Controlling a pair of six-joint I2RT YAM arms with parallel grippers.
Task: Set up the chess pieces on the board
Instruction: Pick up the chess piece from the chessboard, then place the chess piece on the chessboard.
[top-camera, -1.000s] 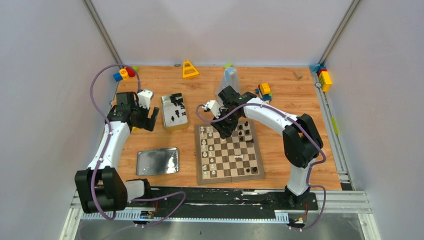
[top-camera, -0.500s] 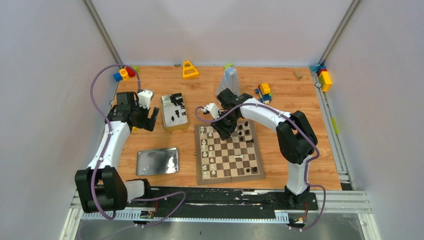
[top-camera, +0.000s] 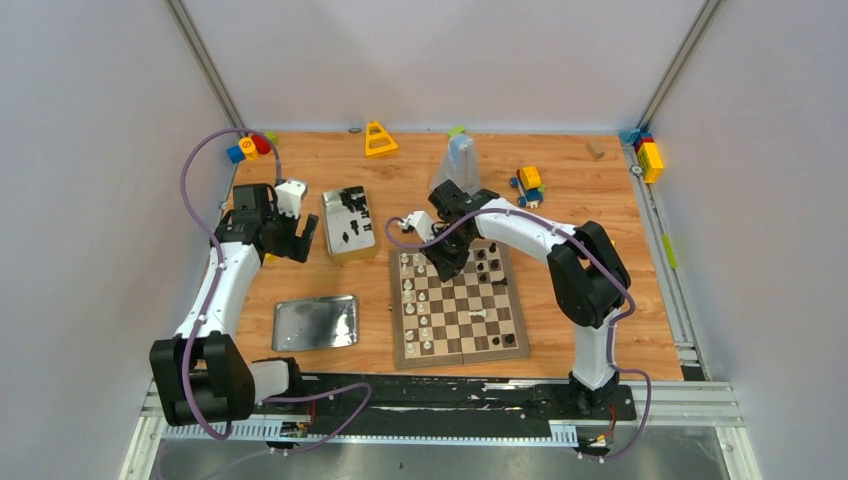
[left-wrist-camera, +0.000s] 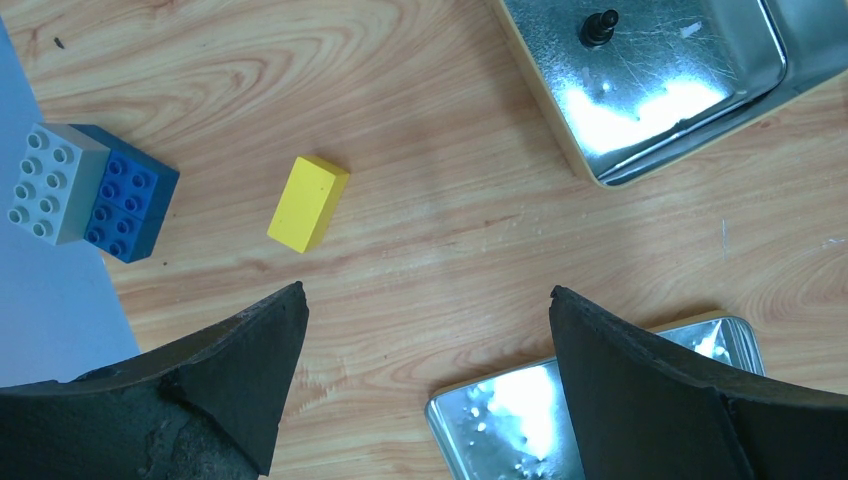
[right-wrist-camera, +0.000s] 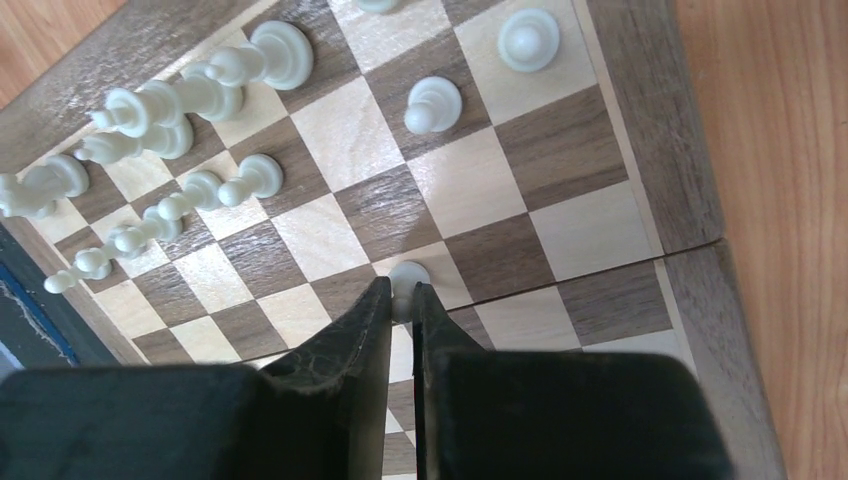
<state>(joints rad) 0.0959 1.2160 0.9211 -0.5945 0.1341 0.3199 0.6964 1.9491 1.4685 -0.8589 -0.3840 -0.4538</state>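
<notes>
The board (top-camera: 455, 357) lies in the middle of the table, with cream-white chess pieces (top-camera: 410, 290) along its left side and black ones (top-camera: 487, 262) at its far right. My right gripper (top-camera: 445, 262) is over the board's far left part. In the right wrist view this gripper (right-wrist-camera: 402, 290) is shut on a white pawn (right-wrist-camera: 408, 275) that stands on a square by the fold seam. More white pieces (right-wrist-camera: 190, 100) stand in rows beyond it. My left gripper (left-wrist-camera: 428, 300) hangs open over bare wood, left of the tin (top-camera: 348, 222), which holds black pieces (left-wrist-camera: 599, 24).
The tin's lid (top-camera: 315, 322) lies near the left arm. A yellow block (left-wrist-camera: 308, 203) and a blue and grey block (left-wrist-camera: 90, 192) lie under the left wrist. A clear plastic object (top-camera: 458, 160), a yellow triangle (top-camera: 379, 138) and toy blocks (top-camera: 528, 183) sit behind the board.
My right gripper has closed its fingers onto the white pawn and come down slightly over the board. The left arm has not moved.
</notes>
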